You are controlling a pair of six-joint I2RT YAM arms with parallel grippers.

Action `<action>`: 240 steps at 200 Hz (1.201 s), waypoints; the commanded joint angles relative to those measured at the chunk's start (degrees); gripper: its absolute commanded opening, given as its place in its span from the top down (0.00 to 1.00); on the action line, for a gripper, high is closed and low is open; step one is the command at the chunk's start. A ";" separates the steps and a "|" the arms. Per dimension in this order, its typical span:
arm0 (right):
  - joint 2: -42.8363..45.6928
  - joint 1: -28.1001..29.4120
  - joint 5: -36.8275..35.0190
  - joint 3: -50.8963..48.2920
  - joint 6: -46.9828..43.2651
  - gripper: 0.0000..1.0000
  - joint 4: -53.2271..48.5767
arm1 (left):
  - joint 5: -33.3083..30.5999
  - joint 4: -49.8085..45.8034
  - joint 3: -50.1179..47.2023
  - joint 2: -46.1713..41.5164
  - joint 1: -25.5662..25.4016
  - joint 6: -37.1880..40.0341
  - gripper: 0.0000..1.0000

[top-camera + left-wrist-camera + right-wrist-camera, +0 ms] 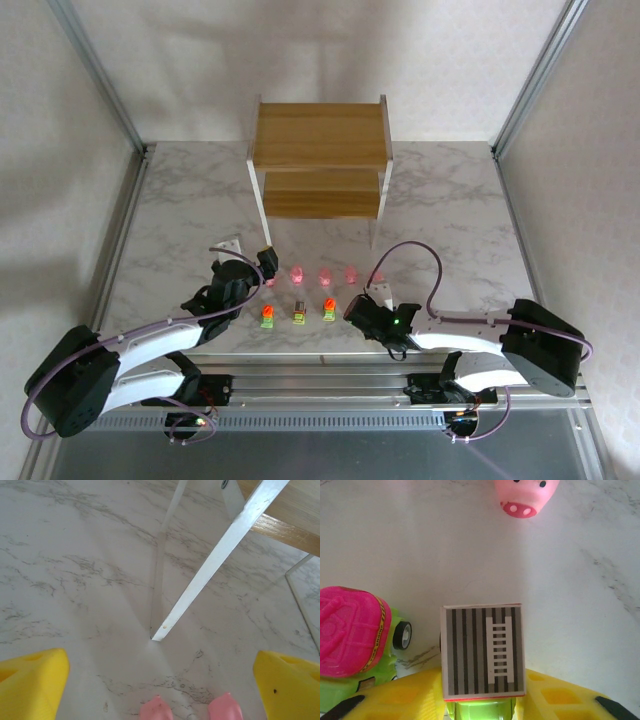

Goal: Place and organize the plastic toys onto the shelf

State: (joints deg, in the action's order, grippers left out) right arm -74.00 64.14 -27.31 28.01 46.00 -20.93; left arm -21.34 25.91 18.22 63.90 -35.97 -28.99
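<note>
Right wrist: right claw (481,702) part open around striped-top toy (482,650); left claw (160,680) spread wide.

The shelf (320,160) stands at the far middle of the table (450,200), a row of pigs (324,274) before it and a row of trucks (299,314) nearer still, with the rightmost truck (482,650) between the fingers of the right gripper (481,687), its neighbour truck (350,630) just to the left and one pig (524,495) beyond.

Left claw (160,682) wide open — right claw (482,702) part open around blocky toy (482,650)
</note>
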 commanded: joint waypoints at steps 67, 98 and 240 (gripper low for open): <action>-1.19 -1.22 -1.83 0.38 0.09 0.66 0.21 | 1.30 1.32 0.05 0.09 0.89 -1.07 0.06; 0.31 -1.21 -2.13 0.40 0.67 0.74 -1.14 | 1.56 1.42 -0.03 0.18 0.94 -1.15 0.06; 13.37 -1.12 -13.31 19.46 -0.20 0.76 -22.14 | 4.73 2.30 -0.02 -0.82 0.99 -0.01 0.07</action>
State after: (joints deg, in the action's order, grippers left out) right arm -57.63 63.24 -36.49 42.30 48.40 -40.47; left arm -18.06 26.57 18.22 63.90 -35.42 -29.36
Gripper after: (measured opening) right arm 0.276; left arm 0.932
